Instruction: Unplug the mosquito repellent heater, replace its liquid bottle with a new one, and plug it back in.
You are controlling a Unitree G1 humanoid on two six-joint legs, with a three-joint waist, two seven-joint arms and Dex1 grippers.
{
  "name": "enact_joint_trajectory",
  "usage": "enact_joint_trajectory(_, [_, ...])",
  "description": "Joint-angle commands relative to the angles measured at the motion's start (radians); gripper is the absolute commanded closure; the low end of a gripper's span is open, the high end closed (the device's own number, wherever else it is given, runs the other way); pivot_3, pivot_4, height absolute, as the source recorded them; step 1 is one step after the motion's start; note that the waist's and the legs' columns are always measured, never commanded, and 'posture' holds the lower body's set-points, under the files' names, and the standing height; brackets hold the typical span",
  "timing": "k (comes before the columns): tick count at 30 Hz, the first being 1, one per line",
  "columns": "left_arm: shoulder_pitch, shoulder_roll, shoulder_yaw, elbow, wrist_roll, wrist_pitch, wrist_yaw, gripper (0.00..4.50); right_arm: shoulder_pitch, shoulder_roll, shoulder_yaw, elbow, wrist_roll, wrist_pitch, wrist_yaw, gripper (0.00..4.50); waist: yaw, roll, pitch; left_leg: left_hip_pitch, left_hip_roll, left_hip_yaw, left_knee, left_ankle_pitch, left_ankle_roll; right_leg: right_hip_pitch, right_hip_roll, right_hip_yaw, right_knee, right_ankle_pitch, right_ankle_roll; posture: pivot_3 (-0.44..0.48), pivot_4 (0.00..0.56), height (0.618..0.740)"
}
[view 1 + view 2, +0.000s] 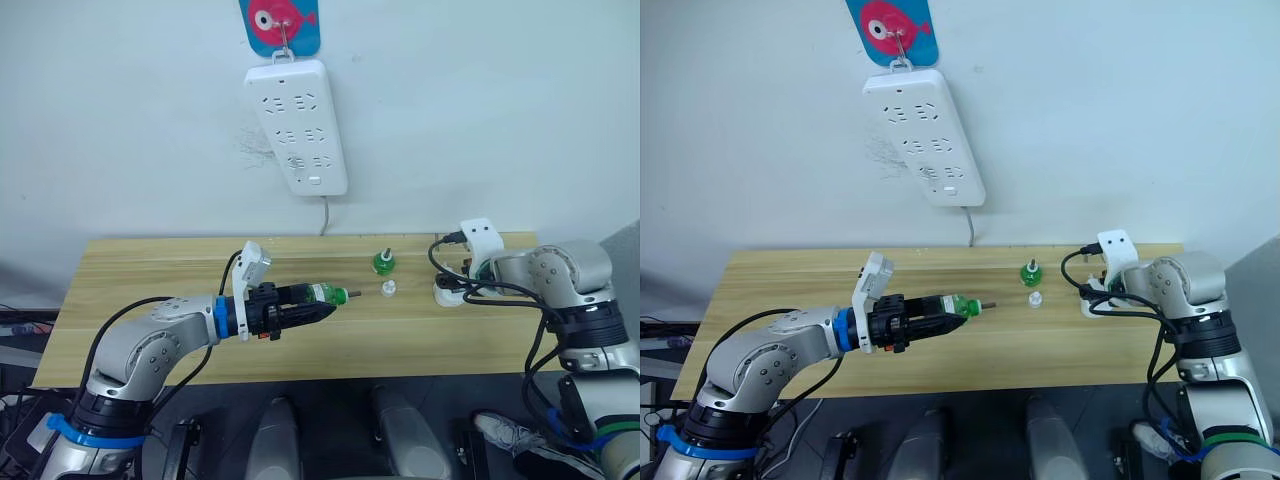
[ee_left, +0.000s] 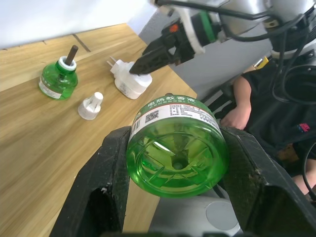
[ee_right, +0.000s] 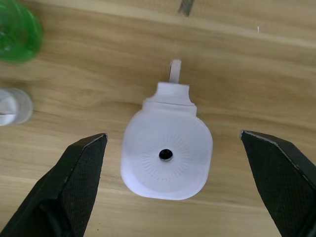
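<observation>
Two green bottles are in play: your left claw [image 2: 173, 197] is clamped on a translucent green plastic liquid bottle [image 2: 177, 143], held sideways above the wooden table [image 1: 150, 270]; a second green bottle with a dark wick [image 1: 383, 262] stands upright mid-table, a small white cap [image 1: 387, 289] just beside it. Your right claw [image 3: 173, 182] is spread apart above the small white rounded plastic heater [image 3: 167, 155], unplugged, lying at the table's right end. On the wall hangs a long white power strip [image 1: 297, 125].
</observation>
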Motion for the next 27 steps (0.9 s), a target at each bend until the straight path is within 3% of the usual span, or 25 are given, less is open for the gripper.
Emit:
enact_joint_trajectory(1, [0.006, -0.009, 0.015, -0.046, 0.000, -0.011, -0.017, 2.20, -0.019, 0.022, -0.005, 0.036, -0.070, -0.017, 0.042, 0.00, 0.000, 0.000, 0.000, 0.000, 0.000, 0.000, 0.000, 0.000, 0.000, 0.000, 0.000, 0.000, 0.000, 0.000, 0.000, -0.105, 0.247, 0.740])
enact_joint_trajectory(8, [0.001, -0.022, 0.015, -0.052, 0.001, -0.007, -0.014, 2.20, -0.018, 0.061, -0.009, 0.082, -0.165, -0.032, 0.111, 0.00, 0.002, 0.000, 0.000, 0.000, 0.000, 0.000, 0.000, 0.000, 0.000, 0.000, 0.000, 0.000, 0.000, 0.000, 0.000, -0.094, 0.246, 0.740])
enact_joint_trajectory(11, [-0.001, -0.022, 0.018, -0.051, -0.001, -0.005, -0.016, 2.20, -0.012, 0.073, -0.018, 0.076, -0.189, -0.027, 0.135, 0.59, 0.002, 0.000, 0.000, 0.000, 0.000, 0.000, 0.000, 0.000, 0.000, 0.000, 0.000, 0.000, 0.000, 0.000, 0.000, -0.094, 0.244, 0.740])
enact_joint_trajectory(14, [-0.004, -0.022, 0.018, -0.046, 0.003, -0.005, -0.020, 2.20, -0.006, 0.084, -0.029, 0.060, -0.207, -0.013, 0.153, 1.57, 0.002, 0.000, 0.000, 0.000, 0.000, 0.000, 0.000, 0.000, 0.000, 0.000, 0.000, 0.000, 0.000, 0.000, 0.000, -0.098, 0.244, 0.740])
enact_joint_trajectory(21, [-0.028, -0.027, 0.015, -0.023, 0.011, -0.002, -0.028, 2.20, 0.025, 0.074, -0.050, -0.014, -0.234, 0.001, 0.194, 1.57, 0.002, 0.000, 0.000, 0.000, 0.000, 0.000, 0.000, 0.000, 0.000, 0.000, 0.000, -0.001, 0.000, 0.000, 0.000, -0.116, 0.241, 0.740])
enact_joint_trajectory(27, [-0.086, -0.029, 0.053, 0.018, -0.024, 0.033, -0.032, 2.20, 0.056, 0.027, -0.232, -0.229, -0.157, 0.044, 0.298, 1.57, 0.002, 0.000, 0.000, 0.000, 0.000, 0.000, 0.001, 0.000, 0.000, 0.000, 0.000, -0.001, 0.000, 0.000, 0.000, -0.142, 0.230, 0.740])
